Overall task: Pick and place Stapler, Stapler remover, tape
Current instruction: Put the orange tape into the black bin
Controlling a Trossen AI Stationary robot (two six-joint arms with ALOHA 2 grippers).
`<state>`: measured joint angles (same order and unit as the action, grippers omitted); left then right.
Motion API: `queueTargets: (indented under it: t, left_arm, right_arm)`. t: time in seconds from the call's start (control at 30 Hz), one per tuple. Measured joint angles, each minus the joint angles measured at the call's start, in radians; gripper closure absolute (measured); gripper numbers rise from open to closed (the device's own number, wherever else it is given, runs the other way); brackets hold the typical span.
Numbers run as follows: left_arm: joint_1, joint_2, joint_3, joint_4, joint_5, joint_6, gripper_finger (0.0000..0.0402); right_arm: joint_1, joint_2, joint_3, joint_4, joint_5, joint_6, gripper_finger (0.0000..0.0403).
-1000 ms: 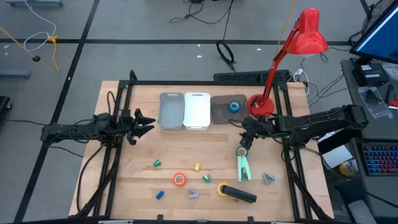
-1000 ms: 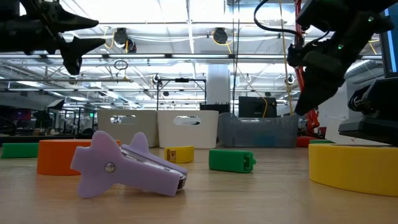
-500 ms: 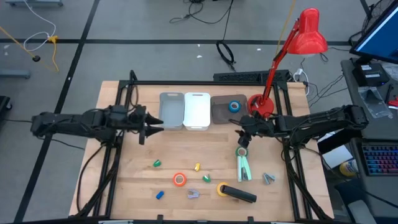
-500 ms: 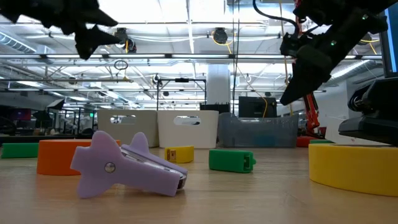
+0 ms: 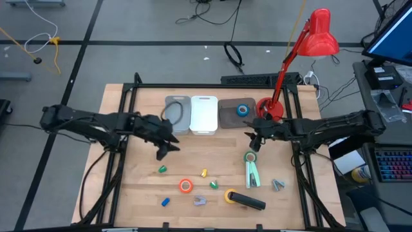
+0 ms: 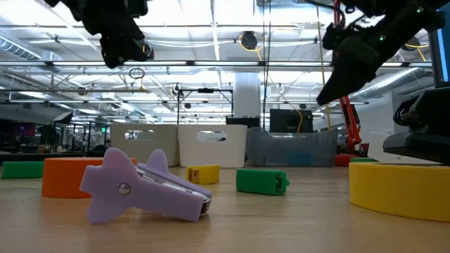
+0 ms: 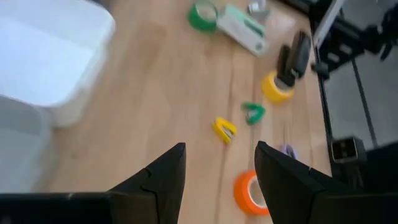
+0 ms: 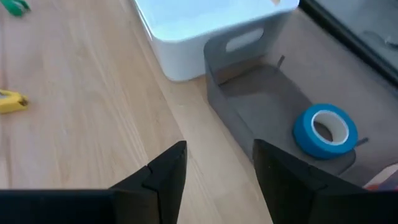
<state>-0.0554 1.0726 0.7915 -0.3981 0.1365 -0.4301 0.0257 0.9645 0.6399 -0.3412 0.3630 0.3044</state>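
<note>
Tape sorting is under way: blue tape roll (image 8: 324, 130) already lies in the dark grey bin (image 8: 261, 99); the orange tape roll (image 5: 186, 186), yellow tape roll (image 5: 230, 195) and green tape roll (image 5: 250, 156) are on the table (image 5: 129, 193).

Left gripper (image 5: 168, 147): fingers spread, nothing between them, hanging in the air just in front of the light grey bin (image 5: 177, 115). In the left wrist view you look past the fingers (image 7: 158, 180) down onto the orange roll, with a small yellow stapler remover and a green stapler remover (image 7: 252, 112) beyond it.

Right gripper (image 5: 255, 139): fingers apart, empty, raised above the table between the dark grey bin and the green roll. Its wrist camera looks at the dark grey bin and the white bin (image 8: 205, 31).

Staplers: mint green stapler (image 5: 252, 173) touches the green roll; black stapler (image 5: 248, 202) lies against the yellow roll. Neither is picked. A lilac stapler remover (image 6: 144, 186) lies near the table's front edge, a grey one (image 5: 278, 185) to the right of the mint stapler.

Step in hand, as I judge it: an approach for the next pick, the left arm toward the orange roll.

Next move calls for:
- bring the left gripper over the orange roll and lower it with the fingers astride the ring wall;
- keep clear of the small green stapler remover and the yellow stapler remover close by;
- with the right, take the green roll without dragging the mint stapler that touches it.
</note>
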Motion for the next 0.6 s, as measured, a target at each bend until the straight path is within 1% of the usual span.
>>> queueTargets:
  t: [0.13, 0.27, 0.4, 0.6]
  left_arm:
    - [-0.024, 0.095, 0.024, -0.011, 0.025, -0.042, 0.0210]
    - [-0.039, 0.161, 0.032, -0.008, 0.025, -0.131, 0.0210]
    - [-0.050, 0.204, 0.031, 0.003, 0.022, -0.171, 0.0210]
    - [-0.063, 0.231, 0.032, 0.013, 0.035, -0.262, 0.0210]
  right_arm:
    - [0.000, -0.068, 0.000, -0.008, 0.000, -0.031, 0.0227]
    - [0.000, -0.137, -0.017, -0.007, 0.000, -0.048, 0.0227]
    - [0.000, -0.224, -0.091, 0.025, -0.001, -0.046, 0.0227]
    - [0.001, -0.369, -0.208, 0.160, -0.001, -0.047, 0.0227]
